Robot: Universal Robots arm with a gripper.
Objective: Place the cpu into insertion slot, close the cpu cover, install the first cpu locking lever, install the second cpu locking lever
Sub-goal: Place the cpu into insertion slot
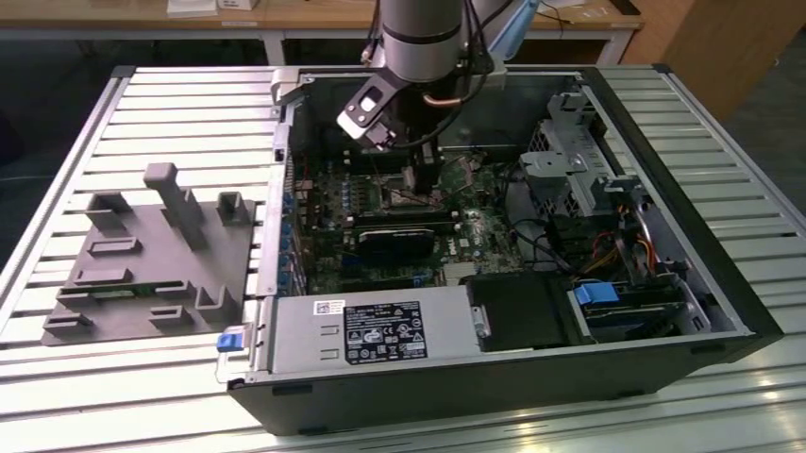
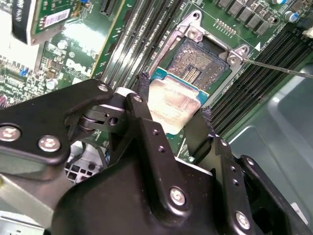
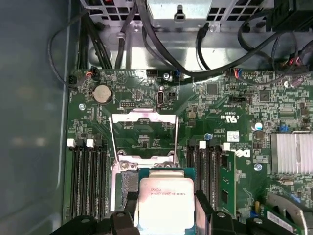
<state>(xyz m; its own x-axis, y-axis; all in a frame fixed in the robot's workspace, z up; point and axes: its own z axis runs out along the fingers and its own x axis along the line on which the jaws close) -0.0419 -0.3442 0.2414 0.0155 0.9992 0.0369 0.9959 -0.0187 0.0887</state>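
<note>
The hand (image 2: 174,97) pinches the cpu (image 2: 166,110) by two opposite edges, fingers (image 2: 149,127) spread only chip-wide, over the insertion slot (image 2: 203,66); the cpu cover (image 3: 143,117) is flipped open.

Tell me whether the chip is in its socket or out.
Out. The pincer grips the chip by its edges, partly over the socket, whose dark centre shows bare.

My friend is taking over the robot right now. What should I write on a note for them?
Tool: shut on the cpu, gripping two opposite edges.
The cpu hangs just over the insertion slot, not seated.
The cpu cover is swung open, clear of the slot.
Done: cpu picked up and brought to the slot.
Left: seating the cpu, closing the cover, both locking levers.
</note>
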